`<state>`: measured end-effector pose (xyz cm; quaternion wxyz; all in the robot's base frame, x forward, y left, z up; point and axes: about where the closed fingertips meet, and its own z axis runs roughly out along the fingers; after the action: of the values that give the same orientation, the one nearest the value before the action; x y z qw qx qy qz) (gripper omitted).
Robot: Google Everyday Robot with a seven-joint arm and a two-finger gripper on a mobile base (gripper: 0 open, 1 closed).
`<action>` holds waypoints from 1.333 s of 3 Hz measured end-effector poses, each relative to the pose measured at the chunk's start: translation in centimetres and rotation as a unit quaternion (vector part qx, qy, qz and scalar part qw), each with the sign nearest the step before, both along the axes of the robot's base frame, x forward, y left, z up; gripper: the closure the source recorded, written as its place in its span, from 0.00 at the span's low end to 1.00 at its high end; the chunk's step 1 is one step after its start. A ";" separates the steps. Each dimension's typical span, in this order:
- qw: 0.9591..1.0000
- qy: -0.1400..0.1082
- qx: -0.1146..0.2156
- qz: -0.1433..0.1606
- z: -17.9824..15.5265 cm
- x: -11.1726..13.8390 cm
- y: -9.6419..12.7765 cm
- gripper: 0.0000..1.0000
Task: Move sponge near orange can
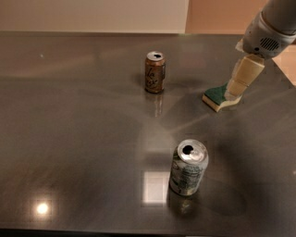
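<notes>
The sponge (215,96), dark green on top with pale yellow foam below, lies flat on the dark table at the right. The orange can (154,71) stands upright to its left, about two can-widths away, with its silver top open. My gripper (236,91) reaches down from the upper right, and its beige tip sits right at the sponge's right end, covering that part of it. The arm's white wrist (268,32) is above it.
A larger silver-and-green can (188,167) stands upright nearer the front, below the sponge and to its left. The table's right edge (287,76) runs close behind the gripper. A pale wall (92,14) lies beyond the far edge.
</notes>
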<state>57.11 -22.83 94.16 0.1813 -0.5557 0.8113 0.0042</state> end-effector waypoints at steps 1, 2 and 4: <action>1.000 0.014 0.005 -0.014 -2.2 2.5 -0.9 0.00; 0.999 0.038 0.000 -0.028 -4.8 3.2 -2.2 0.00; 0.997 0.062 0.001 -0.035 -9.0 3.6 -3.7 0.00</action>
<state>60.72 -26.54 85.20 0.1315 -0.5252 0.8401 0.0332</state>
